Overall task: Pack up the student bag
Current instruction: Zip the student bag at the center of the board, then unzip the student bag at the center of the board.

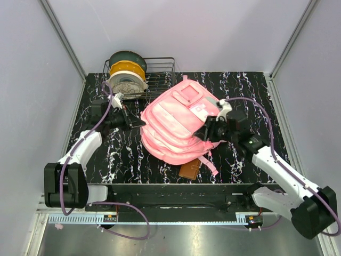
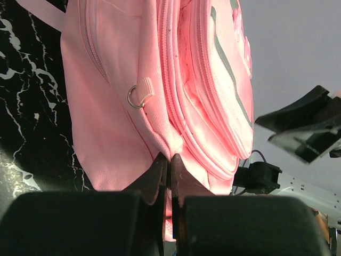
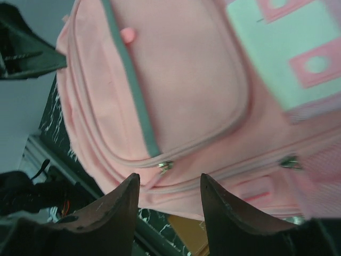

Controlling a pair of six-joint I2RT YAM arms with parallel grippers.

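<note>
at the far left of the desk a wire rack holding filament spools stands apart from the work. the left end effector is at the bag's left edge, its fingers pressed together, seemingly pinching a fold of pink fabric at a side seam. the student bag lies in the middle of the desk, front face up, its long axis running from the far edge toward the near-left, the white patch on the right half; i judge its top faces the far edge. packing looks barely begun: the zip pulls seen from the right wrist sit closed, and a brown item lies outside, half under the near edge. the right end effector hovers over the front pocket, half open and empty.
</note>
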